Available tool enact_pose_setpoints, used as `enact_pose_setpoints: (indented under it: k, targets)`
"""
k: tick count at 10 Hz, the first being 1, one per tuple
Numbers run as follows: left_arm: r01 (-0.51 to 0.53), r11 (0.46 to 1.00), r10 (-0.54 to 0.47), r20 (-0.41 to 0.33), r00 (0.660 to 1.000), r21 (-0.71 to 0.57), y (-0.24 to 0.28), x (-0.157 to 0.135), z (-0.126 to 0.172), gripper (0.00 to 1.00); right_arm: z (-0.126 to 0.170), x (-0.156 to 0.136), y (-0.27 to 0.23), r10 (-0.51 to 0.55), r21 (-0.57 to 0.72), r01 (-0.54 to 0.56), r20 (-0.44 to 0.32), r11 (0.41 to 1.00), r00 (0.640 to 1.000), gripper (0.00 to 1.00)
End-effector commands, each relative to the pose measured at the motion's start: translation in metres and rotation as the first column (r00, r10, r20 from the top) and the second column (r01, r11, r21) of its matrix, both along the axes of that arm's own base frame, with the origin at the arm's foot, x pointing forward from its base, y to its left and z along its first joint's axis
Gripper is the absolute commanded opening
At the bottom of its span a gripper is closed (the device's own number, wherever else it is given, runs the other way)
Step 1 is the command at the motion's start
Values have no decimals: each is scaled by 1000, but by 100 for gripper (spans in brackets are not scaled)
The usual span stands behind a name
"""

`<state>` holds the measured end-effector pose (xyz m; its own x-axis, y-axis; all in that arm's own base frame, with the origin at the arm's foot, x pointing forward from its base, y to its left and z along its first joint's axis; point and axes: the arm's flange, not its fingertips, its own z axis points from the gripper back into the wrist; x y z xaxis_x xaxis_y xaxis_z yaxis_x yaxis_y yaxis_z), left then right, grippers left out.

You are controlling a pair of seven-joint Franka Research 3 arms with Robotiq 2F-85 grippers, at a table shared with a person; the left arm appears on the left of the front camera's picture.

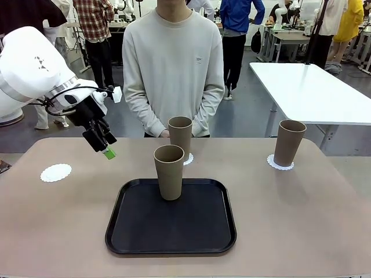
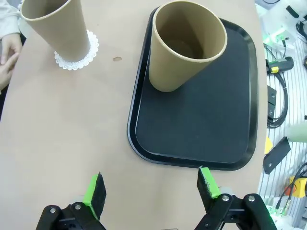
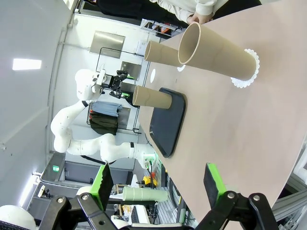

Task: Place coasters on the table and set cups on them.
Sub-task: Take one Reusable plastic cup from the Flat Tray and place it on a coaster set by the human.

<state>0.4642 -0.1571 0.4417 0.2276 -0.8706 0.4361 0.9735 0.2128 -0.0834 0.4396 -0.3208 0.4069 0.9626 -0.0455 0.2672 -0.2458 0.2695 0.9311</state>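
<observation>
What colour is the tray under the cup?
Black. The tray holding one tan cup shows best in the front view.

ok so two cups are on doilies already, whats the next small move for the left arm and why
Probably bring the open left gripper down and across to the cup standing on the black tray, and straddle it. That cup is the only one off a doily, the left gripper hangs empty nearest it, and one bare coaster waits at the table's left end.
</observation>
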Motion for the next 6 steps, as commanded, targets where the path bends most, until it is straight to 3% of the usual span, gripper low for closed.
enact_pose_setpoints:
  k: [1,2,4,6]
  targets:
    - [148,957,-119,127,985,-249,15,-18,-13,100,1,0,2,-11,2,11,6,1000,1000,100]
    - [201,870,-109,221,969,-451,18,-15,-18,100,1,0,2,-11,2,11,6,1000,1000,100]
    - [259,754,-68,321,945,-603,30,-5,-39,100,1,0,2,-11,2,11,6,1000,1000,100]
    - [202,651,-21,248,969,-732,45,19,-61,100,1,0,2,-11,2,11,6,1000,1000,100]
